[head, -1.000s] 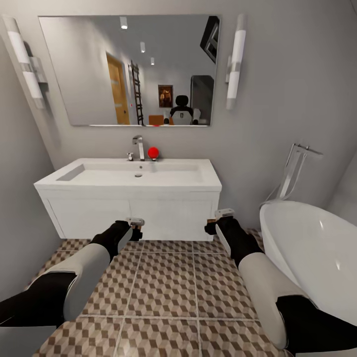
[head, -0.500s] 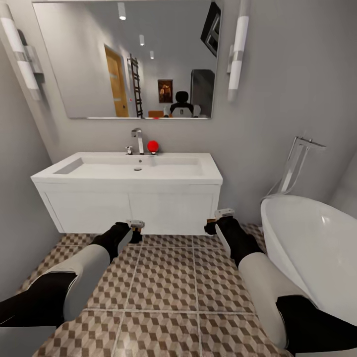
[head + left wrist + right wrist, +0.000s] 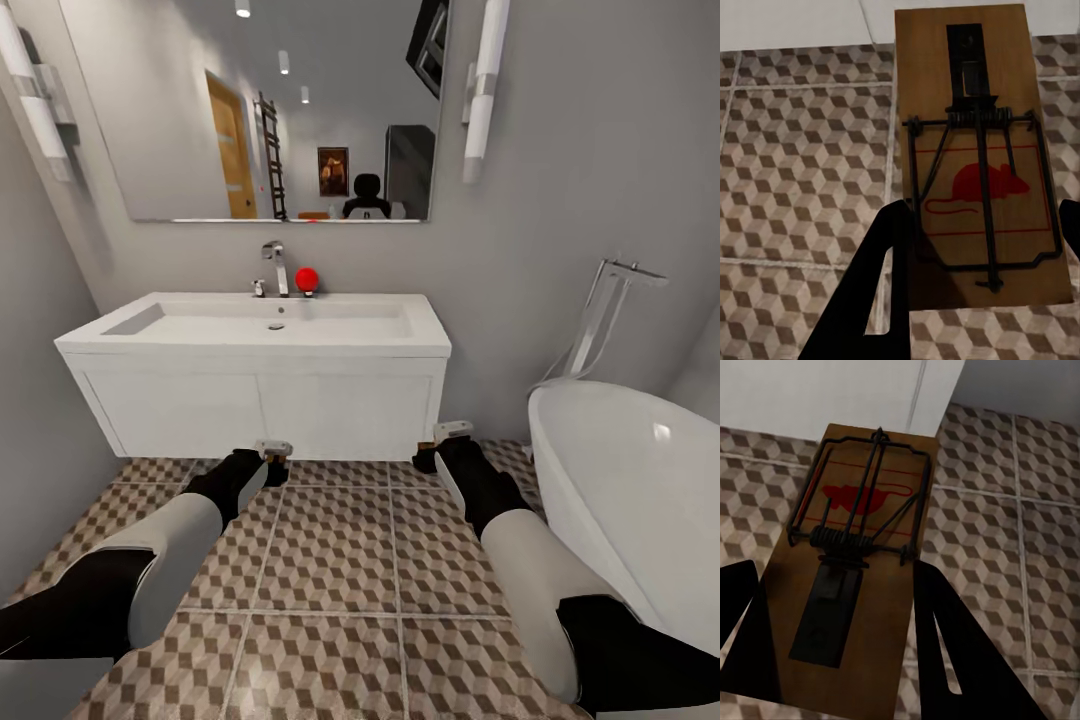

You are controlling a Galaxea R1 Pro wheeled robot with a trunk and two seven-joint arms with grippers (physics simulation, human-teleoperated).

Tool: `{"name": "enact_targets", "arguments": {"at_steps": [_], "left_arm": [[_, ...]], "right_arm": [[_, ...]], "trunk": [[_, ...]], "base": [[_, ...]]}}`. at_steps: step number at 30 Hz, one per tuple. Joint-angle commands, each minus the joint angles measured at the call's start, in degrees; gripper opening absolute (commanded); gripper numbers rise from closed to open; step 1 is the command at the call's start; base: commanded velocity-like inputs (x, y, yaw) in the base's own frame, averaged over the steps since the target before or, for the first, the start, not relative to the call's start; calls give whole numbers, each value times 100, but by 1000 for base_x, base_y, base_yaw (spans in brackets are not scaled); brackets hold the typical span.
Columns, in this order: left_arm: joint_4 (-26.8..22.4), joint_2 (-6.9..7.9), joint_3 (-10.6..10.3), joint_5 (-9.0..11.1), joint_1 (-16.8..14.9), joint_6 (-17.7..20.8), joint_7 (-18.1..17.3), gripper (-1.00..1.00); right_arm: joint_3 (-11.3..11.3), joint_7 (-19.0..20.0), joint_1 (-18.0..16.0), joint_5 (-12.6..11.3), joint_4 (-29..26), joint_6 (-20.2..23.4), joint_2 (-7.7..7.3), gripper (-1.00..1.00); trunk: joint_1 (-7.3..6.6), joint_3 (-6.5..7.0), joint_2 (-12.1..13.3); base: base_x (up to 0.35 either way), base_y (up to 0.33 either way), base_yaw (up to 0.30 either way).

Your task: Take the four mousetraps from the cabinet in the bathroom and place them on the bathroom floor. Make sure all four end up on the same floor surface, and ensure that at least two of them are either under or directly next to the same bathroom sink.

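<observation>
Grippers both loaded: left gripper (image 3: 979,232) clamps a mousetrap (image 3: 979,150), right gripper (image 3: 832,615) clamps another (image 3: 859,562), above floor (image 3: 330,560) before sink (image 3: 270,330).

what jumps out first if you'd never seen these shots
Each gripper holds a brown wooden mousetrap with a red mouse print: one in the left gripper, one in the right gripper. Straight ahead hangs the long white basin sink over the cube-patterned tile floor, with a white oval bathtub on the right.
</observation>
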Motion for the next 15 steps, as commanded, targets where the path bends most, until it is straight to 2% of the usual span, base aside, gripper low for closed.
{"name": "enact_targets", "arguments": {"at_steps": [1,15], "left_arm": [[-11,-2,9,-43,-2,-21,5,-100],[-37,-20,16,-43,-2,-128,-89,-100]], "right_arm": [[6,3,-3,17,-7,31,0,-100],[15,3,-3,17,-7,-86,0,-100]], "trunk": [[22,-33,-44],[329,-414,-606]], "base": [[0,0,0],[0,0,0]]}}
